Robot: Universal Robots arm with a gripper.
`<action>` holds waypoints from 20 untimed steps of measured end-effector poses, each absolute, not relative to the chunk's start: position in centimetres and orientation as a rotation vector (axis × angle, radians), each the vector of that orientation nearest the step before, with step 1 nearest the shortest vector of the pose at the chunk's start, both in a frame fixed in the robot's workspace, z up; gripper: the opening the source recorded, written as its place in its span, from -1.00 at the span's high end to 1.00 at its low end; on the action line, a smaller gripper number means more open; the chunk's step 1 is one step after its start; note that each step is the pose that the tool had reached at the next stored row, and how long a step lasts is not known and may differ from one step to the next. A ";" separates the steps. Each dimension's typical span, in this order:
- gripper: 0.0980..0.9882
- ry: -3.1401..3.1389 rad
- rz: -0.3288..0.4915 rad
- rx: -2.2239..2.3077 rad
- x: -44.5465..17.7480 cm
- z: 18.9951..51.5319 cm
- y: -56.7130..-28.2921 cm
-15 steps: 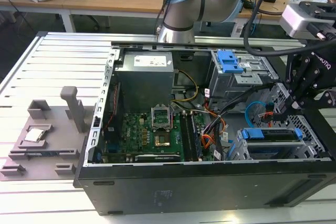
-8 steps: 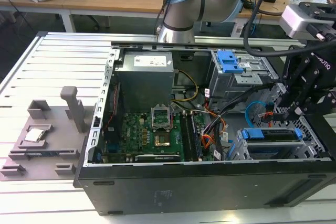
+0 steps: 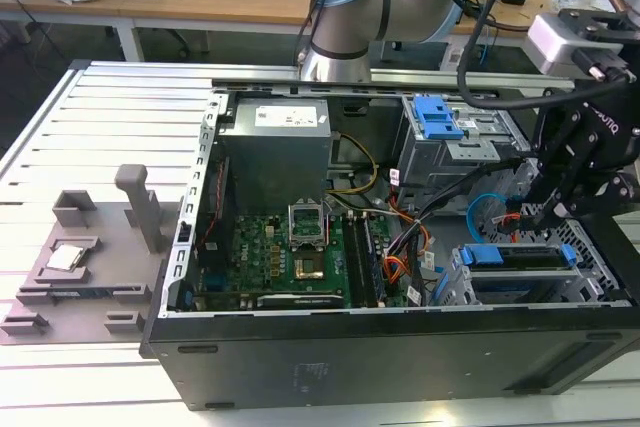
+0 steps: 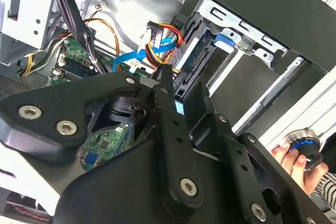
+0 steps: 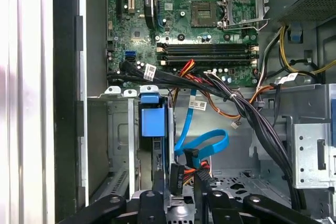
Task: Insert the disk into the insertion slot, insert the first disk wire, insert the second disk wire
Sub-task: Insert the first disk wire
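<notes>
The disk (image 3: 515, 258), in its bright blue carrier, lies inside the insertion slot (image 3: 462, 285), the silver cage at the exterior view's right end of the open computer case. In the first wrist view the disk (image 5: 153, 121) is edge-on in the cage (image 5: 118, 129). My gripper (image 3: 530, 215) hangs by the disk's end away from the motherboard. A black connector (image 5: 176, 178) on red and orange wires stands between the fingers, and my gripper (image 5: 179, 182) is open. Those wires run up to the fingertips (image 4: 164, 74) of my gripper (image 4: 182, 85). A loose blue flat cable (image 5: 206, 145) loops beside them.
A grey metal box (image 3: 455, 152) with a blue tab sits behind the cage. The motherboard (image 3: 290, 257) and power supply (image 3: 275, 147) take up the case's left half in the exterior view. Black cable bundles (image 5: 252, 124) cross nearby. A grey fixture (image 3: 90, 247) lies outside. A hand (image 4: 294, 153) holds a round knob.
</notes>
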State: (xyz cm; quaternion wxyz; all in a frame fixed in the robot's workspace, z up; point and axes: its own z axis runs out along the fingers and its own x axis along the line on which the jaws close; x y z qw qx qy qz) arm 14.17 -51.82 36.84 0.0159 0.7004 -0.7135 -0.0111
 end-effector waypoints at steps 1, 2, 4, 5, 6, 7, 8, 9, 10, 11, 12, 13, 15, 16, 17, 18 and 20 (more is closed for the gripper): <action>0.41 -2.219 -0.034 2.178 14.2 36.7 -51.8; 0.41 -2.219 -0.033 2.177 14.1 36.3 -51.8; 0.41 -2.219 -0.031 2.176 14.1 36.0 -51.8; 0.41 -2.218 -0.030 2.176 14.1 35.9 -51.8; 0.41 -2.217 -0.029 2.175 14.1 35.9 -51.8; 0.41 -2.217 -0.027 2.174 14.1 35.9 -51.9; 0.41 -2.215 -0.022 2.172 14.1 35.9 -51.9; 0.41 -2.213 -0.018 2.170 14.1 35.9 -52.0; 0.41 -2.211 -0.013 2.168 14.1 35.9 -52.1; 0.41 -2.208 -0.007 2.165 14.1 35.8 -52.2; 0.41 -2.208 -0.006 2.165 14.1 35.9 -52.2; 0.41 -2.208 -0.006 2.165 14.1 35.9 -52.2; 0.44 -2.207 -0.004 2.164 14.1 35.9 -52.2; 0.59 -2.207 -0.004 2.164 14.1 35.9 -52.2; 0.74 -2.206 -0.003 2.163 14.1 35.8 -52.2; 0.74 -2.206 -0.003 2.163 14.1 35.8 -52.2; 0.85 -2.206 -0.001 2.162 14.1 35.9 -52.2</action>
